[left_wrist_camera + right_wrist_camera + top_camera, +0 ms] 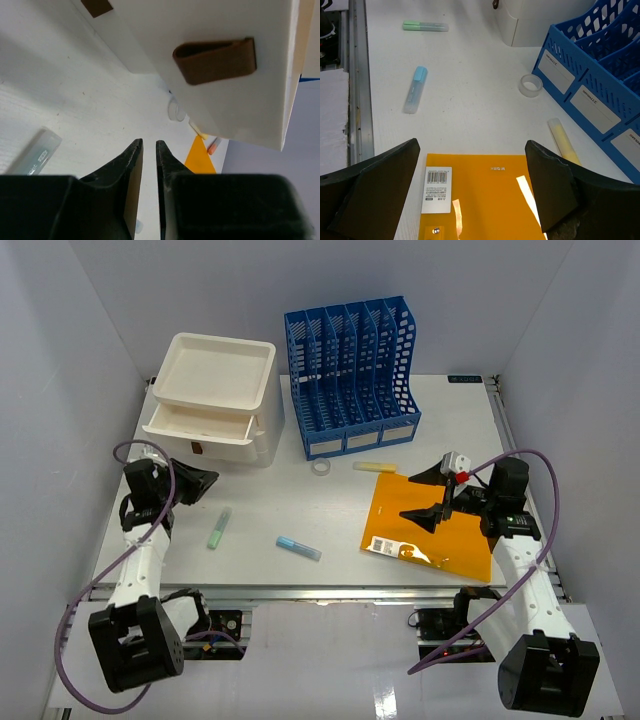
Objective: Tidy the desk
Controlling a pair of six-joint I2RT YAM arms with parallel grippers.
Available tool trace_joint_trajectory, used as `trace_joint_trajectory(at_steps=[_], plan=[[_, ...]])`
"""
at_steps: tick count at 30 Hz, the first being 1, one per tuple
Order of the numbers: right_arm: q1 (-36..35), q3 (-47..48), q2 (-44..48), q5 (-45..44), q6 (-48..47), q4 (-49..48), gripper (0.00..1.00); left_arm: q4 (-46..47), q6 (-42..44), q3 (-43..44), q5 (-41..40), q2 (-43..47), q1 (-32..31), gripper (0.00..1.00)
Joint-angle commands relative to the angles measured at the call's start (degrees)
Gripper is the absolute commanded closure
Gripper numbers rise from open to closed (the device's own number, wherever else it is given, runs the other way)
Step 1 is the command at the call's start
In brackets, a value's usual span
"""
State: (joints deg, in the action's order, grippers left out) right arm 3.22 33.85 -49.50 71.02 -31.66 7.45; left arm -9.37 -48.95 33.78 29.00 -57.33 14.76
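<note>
The desk point(300, 505) carries loose stationery: a green highlighter point(219, 528), a blue highlighter point(298, 548), a tape roll point(322, 468), a yellow highlighter point(378, 466) and an orange folder point(430, 530). My left gripper point(205, 482) hovers low in front of the white drawer unit point(215, 400). In the left wrist view its jaws point(149, 144) are nearly together, shut on nothing, below the brown drawer handle point(215, 60). My right gripper point(425, 495) stands wide open above the folder's point(485, 200) far edge, with nothing between its fingers point(471, 147).
A blue file rack point(350, 375) stands at the back, right of the drawer unit, whose upper drawer point(200, 425) is pulled out. Metal rails point(357, 85) run along the desk's near edge. White walls close in on both sides.
</note>
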Motion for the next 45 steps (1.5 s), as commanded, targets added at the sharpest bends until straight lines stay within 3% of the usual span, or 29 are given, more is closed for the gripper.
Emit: trace_joint_trajectory(at_steps=[1,13,26,33,37,41,45], plan=[[0.47,0.17,0.1,0.43,0.84,-1.94,0.07,2.47,1.25,8.57,-1.65,-4.14,-0.11,0.72],[0.72,0.17,0.28,0.52,0.9,-1.92,0.07,1.2,1.58,24.25,-5.37,-18.21,-0.09,0.58],[1.64,0.18,-0.08,0.6,0.9,-2.0,0.07,2.94,1.11,32.82,-0.2,-29.6,-0.09,0.44],[1.96,0.25,-0.16,0.52,0.9,-2.0,0.07,5.49,0.59,31.3,1.75,-27.9,-0.09,0.4],[2.23,0.22,0.01,0.65,0.9,-1.91,0.07,6.73,4.55,26.61,2.33,-21.43,0.04,0.39],[2.31,0.17,-0.12,1.22,0.9,-1.96,0.07,8.13,11.21,18.42,3.54,-13.27,0.78,0.3],[2.31,0.09,-0.33,1.54,0.97,-1.99,0.07,11.62,19.08,10.8,7.47,-10.57,1.23,0.18]])
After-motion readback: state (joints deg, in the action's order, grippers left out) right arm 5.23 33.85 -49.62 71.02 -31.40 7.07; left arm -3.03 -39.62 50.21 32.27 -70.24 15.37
